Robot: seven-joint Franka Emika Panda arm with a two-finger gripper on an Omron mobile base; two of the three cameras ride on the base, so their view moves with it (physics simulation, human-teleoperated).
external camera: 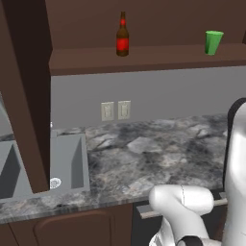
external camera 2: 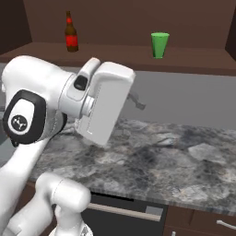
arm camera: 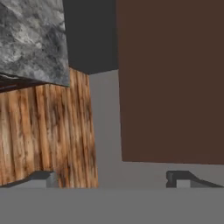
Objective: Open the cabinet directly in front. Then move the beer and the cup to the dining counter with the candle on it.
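Observation:
The cabinet stands open, its dark brown door swung out at the left and its shelf bare-fronted. On the shelf the beer, a brown bottle with a red label, stands upright at the left. The green cup stands upright further right. My gripper is open, its two fingertips wide apart with nothing between them. It is well below the shelf and touches neither object. It faces a flat dark brown panel. The dining counter and the candle are out of view.
A grey marbled worktop runs under the shelf, with a sink at its left and wall outlets behind. In the hand view a marbled slab overhangs a wooden floor; which counter it is I cannot tell.

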